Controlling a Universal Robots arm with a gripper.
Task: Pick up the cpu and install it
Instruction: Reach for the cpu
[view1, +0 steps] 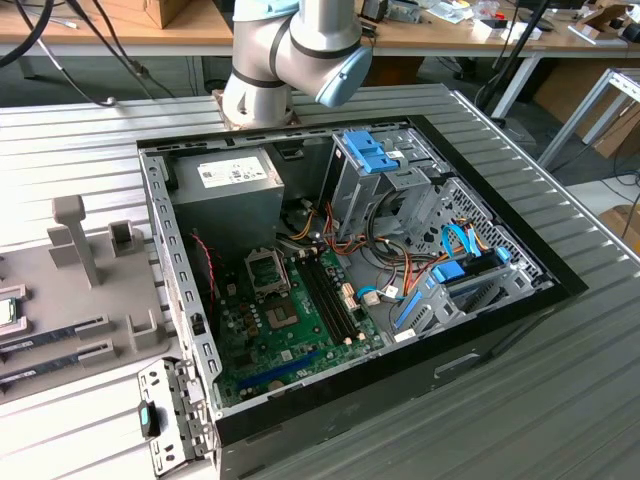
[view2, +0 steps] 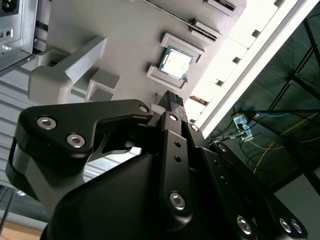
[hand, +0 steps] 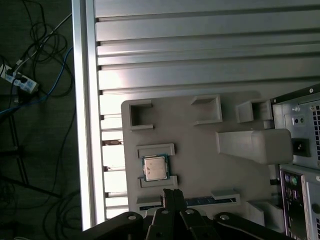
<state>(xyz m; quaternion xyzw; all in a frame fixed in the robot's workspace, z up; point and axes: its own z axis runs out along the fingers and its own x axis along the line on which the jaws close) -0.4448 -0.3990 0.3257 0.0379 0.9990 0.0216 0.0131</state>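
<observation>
Exterior view: the arm (view1: 290, 50) is cut off by the top edge. Only its pale joint housings with a blue cap are visible, behind the open computer case (view1: 350, 270). The grey tray (view1: 60, 300) runs off the exterior view's left, so part of it is lost. The motherboard (view1: 290, 320) lies flat in the case, and its socket (view1: 266, 270) is small and dark with details hard to make out.

Both wrist views look down past the gripper (hand: 170, 192) onto the tray, and they give what the exterior view lacks. The cpu (hand: 155, 167) sits flat in a raised-edge pocket on the tray, silvery lid up, with a thin green rim visible. Glare washes out the lid in the second wrist view (view2: 176, 63).

The fingers are pressed together with no gap between the tips and nothing pinched. The gripper (view2: 172, 97) hangs above the tray, tips pointing toward the pocket, near the cpu but apart from it. Black linkage hides much of the tray (view2: 125, 40) in the second wrist view. The first wrist view also shows the ribbed table (hand: 200, 50), floor cables beyond its edge, and the case's rear panel.
</observation>
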